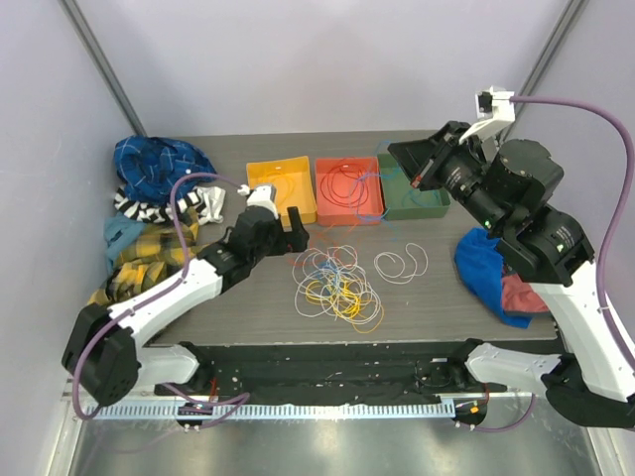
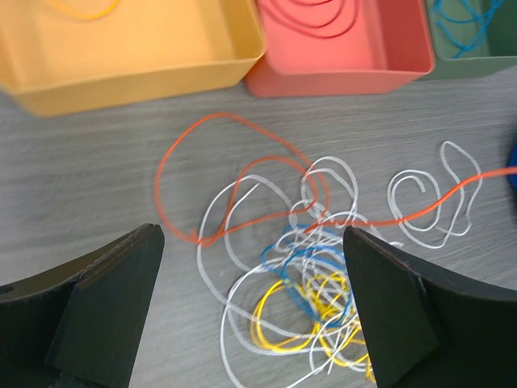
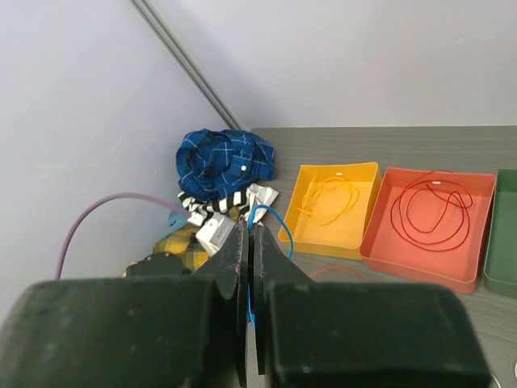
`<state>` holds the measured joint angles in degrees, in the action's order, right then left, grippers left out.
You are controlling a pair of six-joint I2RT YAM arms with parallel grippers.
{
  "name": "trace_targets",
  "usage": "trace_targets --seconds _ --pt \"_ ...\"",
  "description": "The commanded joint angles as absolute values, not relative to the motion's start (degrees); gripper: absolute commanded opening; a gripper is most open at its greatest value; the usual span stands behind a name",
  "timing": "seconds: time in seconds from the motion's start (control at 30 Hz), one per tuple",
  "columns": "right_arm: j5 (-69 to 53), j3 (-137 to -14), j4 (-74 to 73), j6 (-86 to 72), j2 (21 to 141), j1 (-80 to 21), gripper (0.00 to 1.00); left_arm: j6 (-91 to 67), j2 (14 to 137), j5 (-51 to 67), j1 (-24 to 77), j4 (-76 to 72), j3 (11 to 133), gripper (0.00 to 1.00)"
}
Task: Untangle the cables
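Loosely tangled cables [image 2: 311, 271] lie below left gripper's [image 2: 252, 236] spread fingers; right gripper [image 3: 249, 229] pinches blue cable [image 3: 270, 209].

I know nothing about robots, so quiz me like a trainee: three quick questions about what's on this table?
1. True or false: the left gripper is open above the tangled cables.
2. The red tray holds a cable of which colour? A blue, B red, C white.
3. Fill in: the right gripper is shut on a ___ cable.
Key: 1 true; 2 B; 3 blue cable.
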<state>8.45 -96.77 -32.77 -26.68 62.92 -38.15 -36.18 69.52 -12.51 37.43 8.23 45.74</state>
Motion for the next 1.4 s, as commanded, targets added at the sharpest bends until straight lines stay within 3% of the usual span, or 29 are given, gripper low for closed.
trace_targets --seconds 0.0,0.4,0.83,1.17,1.27,1.3,1.37 --pt "6.3 -95.9 -31.6 -27.2 61.5 -38.4 0.01 -31.0 74.1 -7.5 37.6 -1.8 50.4 1.00" --pt "6.9 -96.2 -32.9 -26.5 59.8 -38.5 0.01 -28.7 78.7 5.2 38.1 -8.1 50.7 0.97" --pt "6.6 -95.8 -32.6 -26.7 59.6 -38.4 0.01 -23.9 72.3 8.0 38.2 -5.2 47.9 0.98" --pt "5.5 -96.6 -32.5 -26.9 59.8 -38.4 0.01 -23.1 83.8 10.4 38.2 -6.1 52.6 0.86" --pt "5.8 -96.9 -33.0 -26.5 59.6 -38.4 0.01 -22.0 86.2 10.1 38.2 -4.9 54.9 0.70" --pt "5.9 -96.9 -33.0 -26.5 59.5 -38.5 0.01 -21.7 86.8 10.1 38.1 -4.3 55.5 0.54" --pt "6.4 -96.7 -33.3 -26.0 59.2 -38.5 0.01 -21.4 87.6 10.2 38.1 -2.1 57.3 0.33"
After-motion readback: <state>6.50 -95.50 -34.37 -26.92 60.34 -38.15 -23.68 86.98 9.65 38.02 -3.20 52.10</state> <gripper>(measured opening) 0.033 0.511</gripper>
